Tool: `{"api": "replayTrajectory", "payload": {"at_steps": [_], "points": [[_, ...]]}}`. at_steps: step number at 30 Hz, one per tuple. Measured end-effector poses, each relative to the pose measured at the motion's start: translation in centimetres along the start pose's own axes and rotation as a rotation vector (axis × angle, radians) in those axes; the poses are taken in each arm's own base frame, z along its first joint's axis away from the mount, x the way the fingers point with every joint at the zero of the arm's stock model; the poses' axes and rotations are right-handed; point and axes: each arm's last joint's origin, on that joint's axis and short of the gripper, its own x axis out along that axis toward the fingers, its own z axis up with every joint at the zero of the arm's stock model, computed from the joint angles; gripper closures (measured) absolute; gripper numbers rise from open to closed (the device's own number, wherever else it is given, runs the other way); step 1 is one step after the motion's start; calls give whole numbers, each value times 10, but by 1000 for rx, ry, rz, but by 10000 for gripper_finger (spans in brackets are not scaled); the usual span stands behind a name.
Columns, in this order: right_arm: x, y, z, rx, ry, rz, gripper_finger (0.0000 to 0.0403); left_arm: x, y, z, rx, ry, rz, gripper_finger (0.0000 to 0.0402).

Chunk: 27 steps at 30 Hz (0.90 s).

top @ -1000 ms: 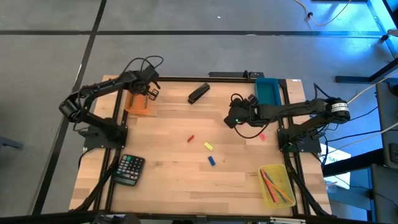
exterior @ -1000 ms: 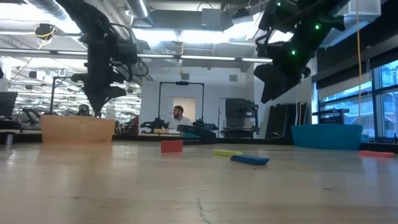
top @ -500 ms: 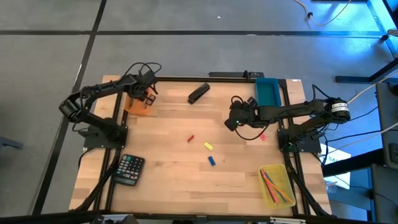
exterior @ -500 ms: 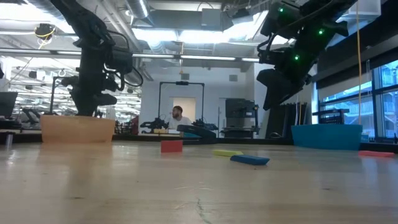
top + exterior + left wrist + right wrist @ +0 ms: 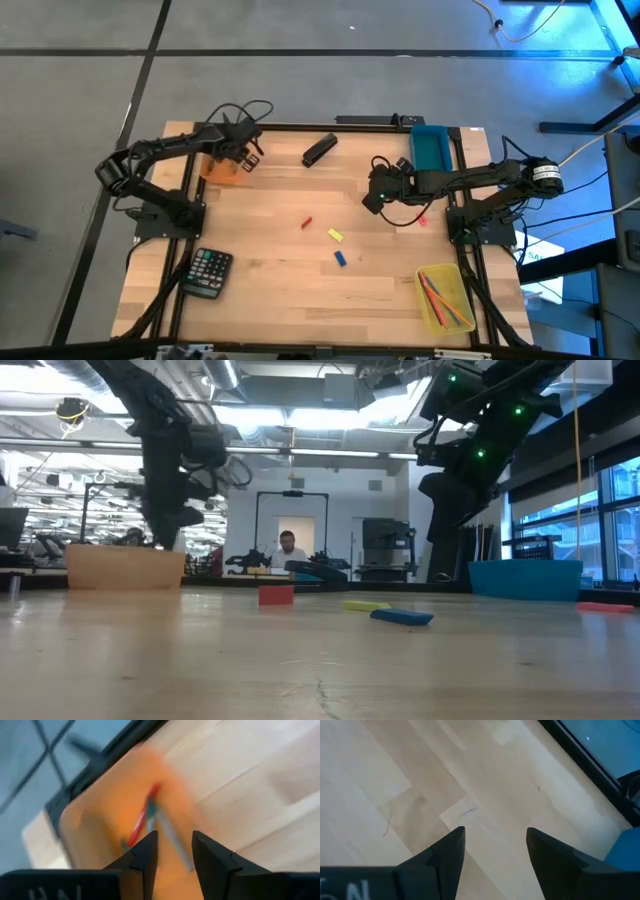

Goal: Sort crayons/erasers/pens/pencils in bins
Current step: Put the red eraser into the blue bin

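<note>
Orange shallow rectangular bin (image 5: 222, 168) holding thin sticks (image 5: 145, 817), far left, under parted left gripper (image 5: 247, 156), right gripper (image 5: 372, 197) spread over pale plank table (image 5: 290, 270).

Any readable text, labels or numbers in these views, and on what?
None can be read.
Calculator: key markings too small.
Left gripper and right gripper: pale lettering on each body, cut off at the picture's edge, unreadable.

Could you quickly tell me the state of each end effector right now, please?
Left end effector: open, empty, over the orange bin.
Right end effector: open, empty.
</note>
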Motion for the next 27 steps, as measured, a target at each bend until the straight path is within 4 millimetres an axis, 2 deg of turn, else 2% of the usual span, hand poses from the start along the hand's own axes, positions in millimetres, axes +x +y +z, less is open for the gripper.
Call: {"api": "replayTrajectory", "payload": {"at_steps": [12, 21, 27], "points": [[6, -3, 10, 72, -5, 115, 189, -30, -51, 28, 301, -438, -420, 291], [6, -3, 9, 117, 0, 120, 189, -42, -67, 26, 430, -519, -464, 291], [6, -2, 12, 130, -20, 129, 189, -55, -81, 27, 475, -622, -629, 291]]}}
